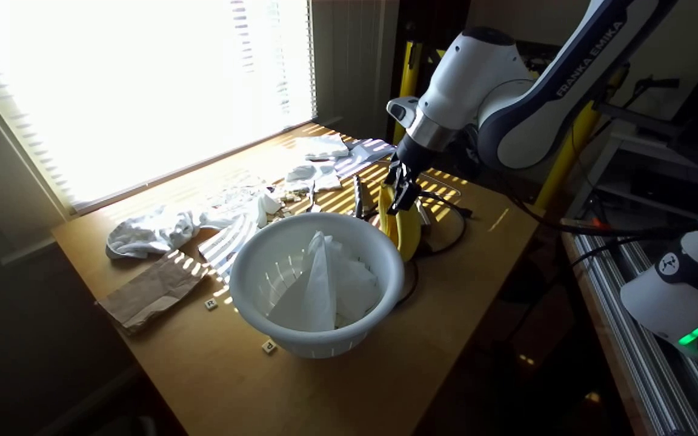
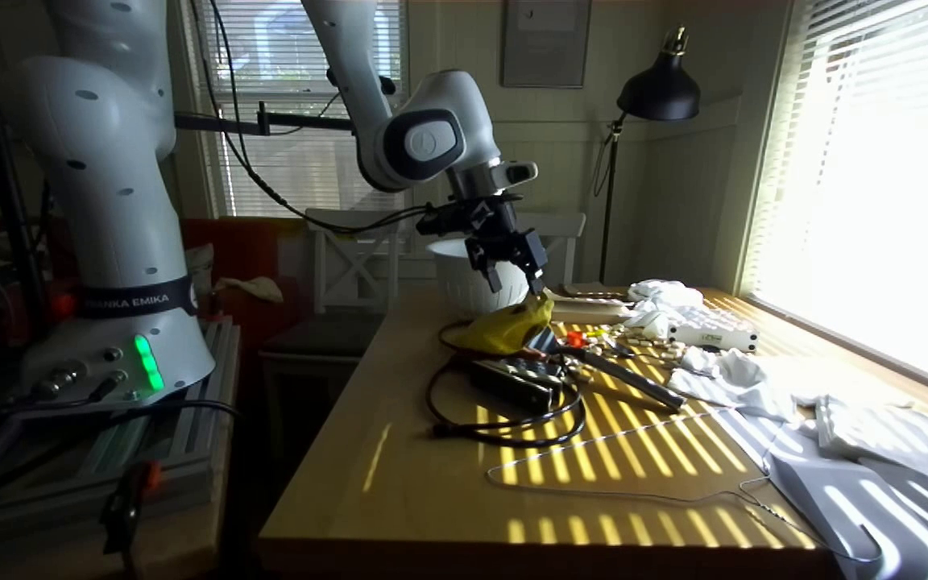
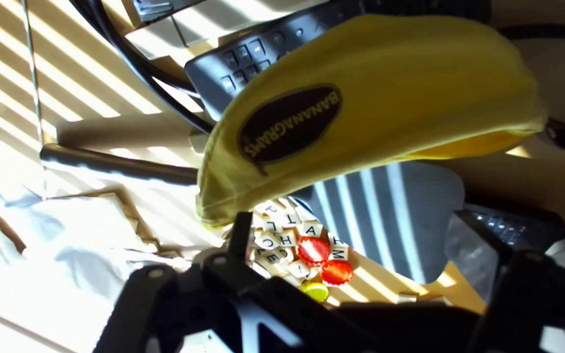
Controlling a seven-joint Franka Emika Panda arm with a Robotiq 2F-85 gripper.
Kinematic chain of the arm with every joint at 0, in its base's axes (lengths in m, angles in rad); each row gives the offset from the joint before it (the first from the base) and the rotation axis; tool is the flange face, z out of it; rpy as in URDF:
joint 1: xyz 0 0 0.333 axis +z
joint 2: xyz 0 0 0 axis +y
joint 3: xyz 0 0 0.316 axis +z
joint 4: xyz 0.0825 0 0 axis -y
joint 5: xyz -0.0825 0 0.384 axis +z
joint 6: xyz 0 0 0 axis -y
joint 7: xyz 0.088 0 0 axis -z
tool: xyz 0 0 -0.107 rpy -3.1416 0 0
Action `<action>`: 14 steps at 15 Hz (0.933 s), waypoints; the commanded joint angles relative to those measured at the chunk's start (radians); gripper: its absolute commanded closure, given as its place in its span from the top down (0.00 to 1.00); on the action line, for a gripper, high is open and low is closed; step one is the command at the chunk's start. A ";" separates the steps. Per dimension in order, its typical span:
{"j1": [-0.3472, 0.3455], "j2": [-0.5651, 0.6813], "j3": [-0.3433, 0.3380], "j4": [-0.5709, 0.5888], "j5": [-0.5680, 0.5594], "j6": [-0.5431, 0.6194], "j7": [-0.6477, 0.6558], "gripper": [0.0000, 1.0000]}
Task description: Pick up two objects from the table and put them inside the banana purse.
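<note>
The banana purse (image 3: 371, 93) is a yellow pouch with a dark oval label. It rests on the objects on the wooden table (image 2: 399, 491), and it also shows in both exterior views (image 1: 409, 233) (image 2: 504, 330). My gripper (image 3: 356, 228) is open, with nothing seen between its fingers. In the exterior views it hangs just above the purse (image 1: 398, 203) (image 2: 515, 283); whether a fingertip touches it I cannot tell. In the wrist view, letter tiles (image 3: 286, 239), red caps (image 3: 313, 250) and a yellow cap (image 3: 316, 292) lie on the table beyond the left finger.
The large pale bowl (image 1: 246, 284) with white cloth or paper in it stands beside the purse. A grey spatula (image 3: 385, 215), a black keyboard (image 3: 243, 63) and a black cable (image 2: 504, 439) lie around the purse. White cloths (image 1: 155, 230) and a brown paper bag (image 1: 152, 290) lie window-side.
</note>
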 commanded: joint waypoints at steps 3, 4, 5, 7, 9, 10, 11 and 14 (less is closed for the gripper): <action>-0.048 -0.019 0.044 -0.044 0.050 0.198 0.033 1.00; -0.075 -0.007 0.079 -0.046 0.050 0.228 0.055 1.00; -0.094 0.004 0.098 -0.043 0.039 0.240 0.085 1.00; -0.147 0.022 0.156 -0.042 0.007 0.248 0.127 1.00; -0.187 0.049 0.193 -0.036 -0.001 0.285 0.147 1.00; -0.122 0.059 0.109 -0.015 0.059 0.303 0.110 1.00; -0.123 0.089 0.096 0.020 0.080 0.290 0.122 1.00; -0.123 0.070 0.077 0.008 0.062 0.249 0.112 1.00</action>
